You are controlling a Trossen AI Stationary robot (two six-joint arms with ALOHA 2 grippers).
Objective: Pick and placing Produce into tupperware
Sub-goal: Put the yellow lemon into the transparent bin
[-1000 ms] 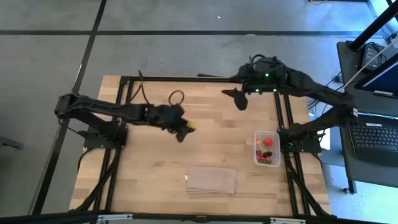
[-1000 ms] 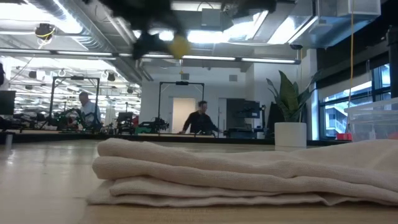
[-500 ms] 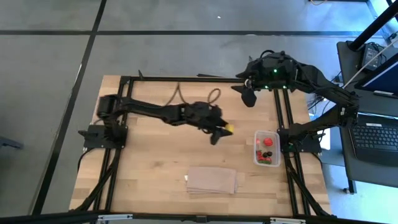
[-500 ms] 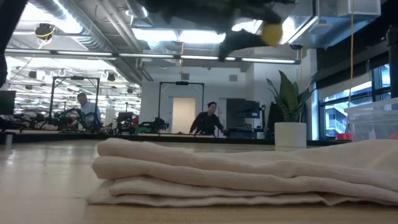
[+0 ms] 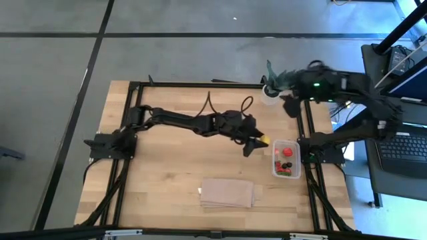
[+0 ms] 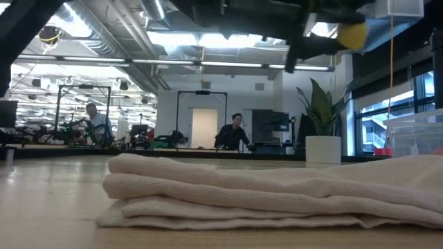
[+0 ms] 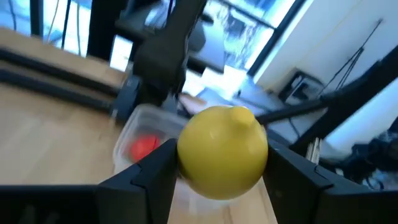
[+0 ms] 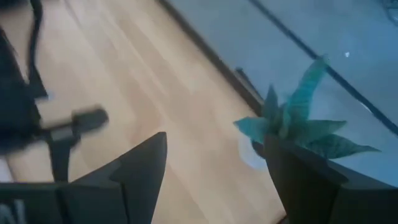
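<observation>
Left gripper point(image 5: 256, 141) | jaws clamp yellow fruit point(image 7: 222, 152) beside tupperware point(image 5: 285, 159) | right gripper point(image 8: 211, 180) jaws wide, empty | risk — we judge early release bounces fruit off rim onto counter point(image 5: 167, 173)

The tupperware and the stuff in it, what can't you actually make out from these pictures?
- High view: the tupperware holds red and dark pieces, too small to count or name.
- Left wrist view: the yellow fruit in the left gripper hides most of the container; blur hides the rest.
- Low view: the folded cloth blocks the container's base and contents.
- Right wrist view: container out of frame.
</observation>
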